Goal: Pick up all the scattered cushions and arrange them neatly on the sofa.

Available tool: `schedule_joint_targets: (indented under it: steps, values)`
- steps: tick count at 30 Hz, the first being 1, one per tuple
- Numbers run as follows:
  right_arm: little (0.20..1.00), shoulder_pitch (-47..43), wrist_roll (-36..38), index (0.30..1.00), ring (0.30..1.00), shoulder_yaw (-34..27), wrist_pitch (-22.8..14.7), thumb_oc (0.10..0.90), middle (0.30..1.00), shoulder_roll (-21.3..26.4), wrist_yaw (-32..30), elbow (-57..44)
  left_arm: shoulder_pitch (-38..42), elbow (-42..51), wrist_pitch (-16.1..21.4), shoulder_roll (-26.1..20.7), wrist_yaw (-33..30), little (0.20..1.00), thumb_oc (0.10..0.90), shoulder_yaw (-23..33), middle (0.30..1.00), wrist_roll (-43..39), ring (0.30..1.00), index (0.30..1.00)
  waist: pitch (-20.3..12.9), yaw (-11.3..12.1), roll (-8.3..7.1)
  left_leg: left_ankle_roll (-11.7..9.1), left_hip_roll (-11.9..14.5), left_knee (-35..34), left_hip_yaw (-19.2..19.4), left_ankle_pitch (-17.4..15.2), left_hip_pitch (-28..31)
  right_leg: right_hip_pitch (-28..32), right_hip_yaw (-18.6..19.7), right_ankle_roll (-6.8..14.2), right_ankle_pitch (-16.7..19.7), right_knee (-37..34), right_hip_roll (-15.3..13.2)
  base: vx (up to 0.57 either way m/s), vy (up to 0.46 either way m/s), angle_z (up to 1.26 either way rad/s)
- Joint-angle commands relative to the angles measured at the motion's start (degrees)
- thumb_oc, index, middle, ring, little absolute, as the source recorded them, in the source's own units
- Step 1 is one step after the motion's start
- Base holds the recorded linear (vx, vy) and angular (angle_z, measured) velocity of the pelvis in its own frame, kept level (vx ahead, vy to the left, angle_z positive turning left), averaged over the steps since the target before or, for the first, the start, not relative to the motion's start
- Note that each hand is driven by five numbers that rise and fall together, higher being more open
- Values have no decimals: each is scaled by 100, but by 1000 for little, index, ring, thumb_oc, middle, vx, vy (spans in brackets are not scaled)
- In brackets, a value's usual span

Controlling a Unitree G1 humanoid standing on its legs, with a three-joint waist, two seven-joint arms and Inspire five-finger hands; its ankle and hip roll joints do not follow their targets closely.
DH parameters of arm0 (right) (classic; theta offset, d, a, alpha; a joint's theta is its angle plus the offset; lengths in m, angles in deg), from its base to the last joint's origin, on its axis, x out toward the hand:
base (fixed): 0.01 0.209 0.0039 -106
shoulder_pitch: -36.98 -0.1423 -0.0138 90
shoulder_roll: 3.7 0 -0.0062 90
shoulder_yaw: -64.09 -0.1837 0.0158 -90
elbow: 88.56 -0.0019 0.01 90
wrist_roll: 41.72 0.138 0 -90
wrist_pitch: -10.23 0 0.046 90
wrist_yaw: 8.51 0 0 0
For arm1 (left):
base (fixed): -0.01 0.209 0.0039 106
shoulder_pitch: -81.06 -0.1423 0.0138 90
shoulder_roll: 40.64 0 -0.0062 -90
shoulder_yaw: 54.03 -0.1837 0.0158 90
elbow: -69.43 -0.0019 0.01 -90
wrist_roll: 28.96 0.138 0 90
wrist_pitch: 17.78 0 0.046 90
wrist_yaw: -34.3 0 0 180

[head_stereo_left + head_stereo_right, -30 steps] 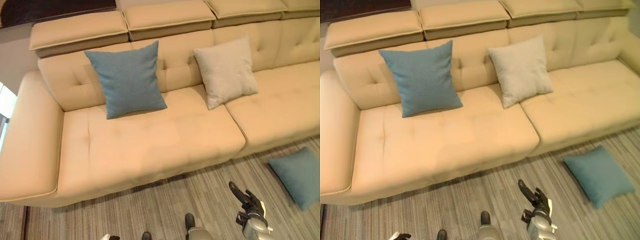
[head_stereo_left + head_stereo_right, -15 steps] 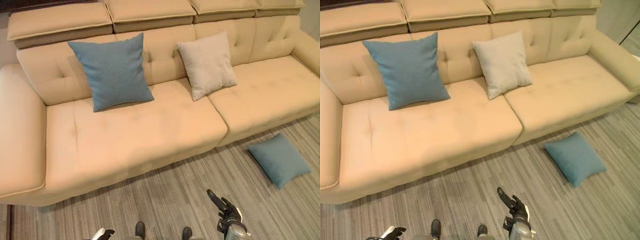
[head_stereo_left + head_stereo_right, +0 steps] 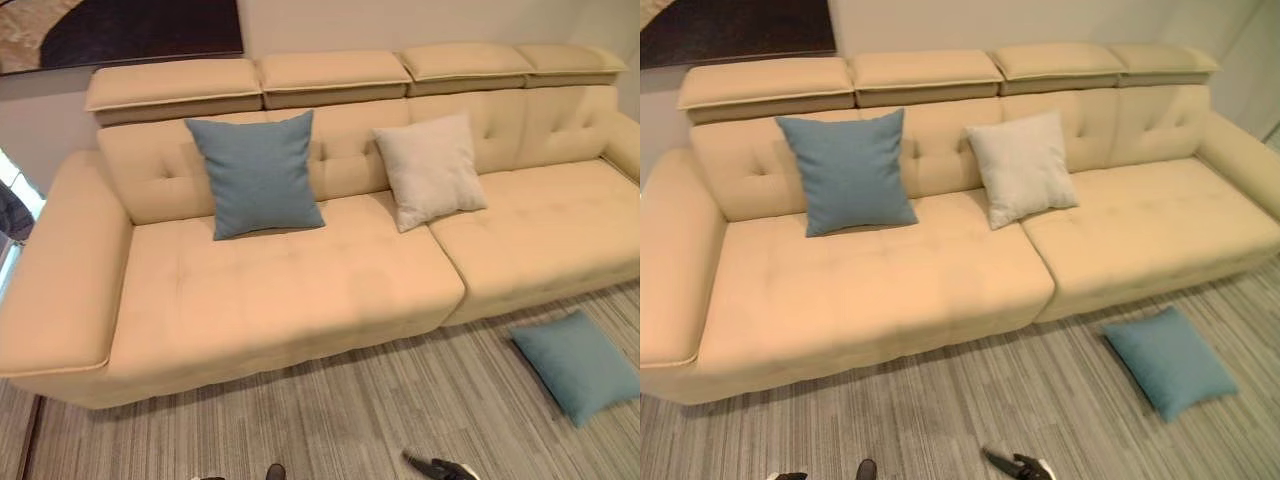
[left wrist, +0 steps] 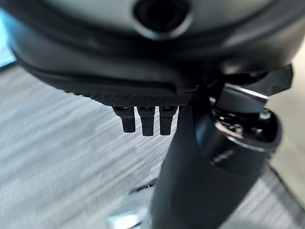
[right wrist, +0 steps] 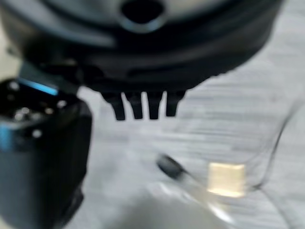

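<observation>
Shifted since a moment ago: the whole view, tilted up toward the wall, so camera motion and no travel of any cushion; right robot hand (image 3: 440,467) now down at 6 o'clock on the frame edge instead of higher over the floor (image 3: 330,420). Fingers straight and slack in its wrist view, gripping nothing; same for the left robot hand (image 4: 143,121), fingers hanging loose, nothing held. Task's remaining thing: floor cushion (image 3: 577,365), flat on the striped floor at 4 o'clock, near the sofa (image 3: 290,290) front but not touching it, well apart from both hands. Already propped on the seat against the backrest: blue cushion (image 3: 257,173) at 11 o'clock and pale cushion (image 3: 430,170) at 1 o'clock, both upright with a slight lean. Likely trouble: reaching low for a limp, flat square probably means a pinch on one corner only, so sag, swing and a slip out of the fingers; brushing the pale cushion while setting the new one down may well topple it; placing it too near the seat's front edge invites a slide back to the floor. Materials: cushions square, soft, plump, matte woven cloth; sofa smooth tan upholstery, tufted with dimples, padded headrest blocks on top; floor short, ribbed grey carpet or planking, hard to tell which.
</observation>
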Motion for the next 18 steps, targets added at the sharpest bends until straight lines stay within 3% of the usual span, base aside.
schedule_joint_targets:
  steps: [1,3,5,8,13,18]
  values:
    - [900,-290,-51,900,900,67,-15,800,900,122,65,-295,265,-462,-39,68,95,900,800,113,900,-33,900,900,112,242,87,98,-293,172,-663,-467,-265,78,-678,-133,-1207,977,-242,20,51,16]
    - [900,-270,-47,900,900,35,14,800,900,112,76,-261,220,-477,-56,72,114,900,800,127,900,11,900,900,100,240,98,130,-312,142,-658,-475,-215,70,-693,-115,-1220,1076,-280,27,37,10]
    - [900,-315,18,900,900,-21,-2,800,900,-15,-54,-215,245,-529,-78,261,-102,900,800,28,900,290,900,900,163,386,14,132,-356,169,-722,-484,-188,124,-778,-115,-1263,1160,-332,16,-25,11]
    - [900,-319,128,900,900,18,-60,800,900,-3,-32,-339,335,-507,-138,217,-65,900,800,-204,900,620,900,900,178,364,-104,123,-362,242,-668,-530,-227,112,-769,-98,-1261,1166,-345,7,-33,21]
    - [900,-416,193,900,900,-113,-94,800,900,186,-145,-486,523,-351,-115,87,-83,900,800,-611,900,918,900,900,257,55,-108,179,-292,537,-296,-738,-341,-82,-448,-68,-1143,1193,-361,-18,17,-7]
    - [900,-582,559,900,900,-511,-148,800,900,361,-341,-609,734,-220,-121,90,-62,900,800,-990,900,1212,900,900,353,-435,4,269,-140,553,489,-905,-213,-404,326,38,-881,1097,-297,-29,66,-110]
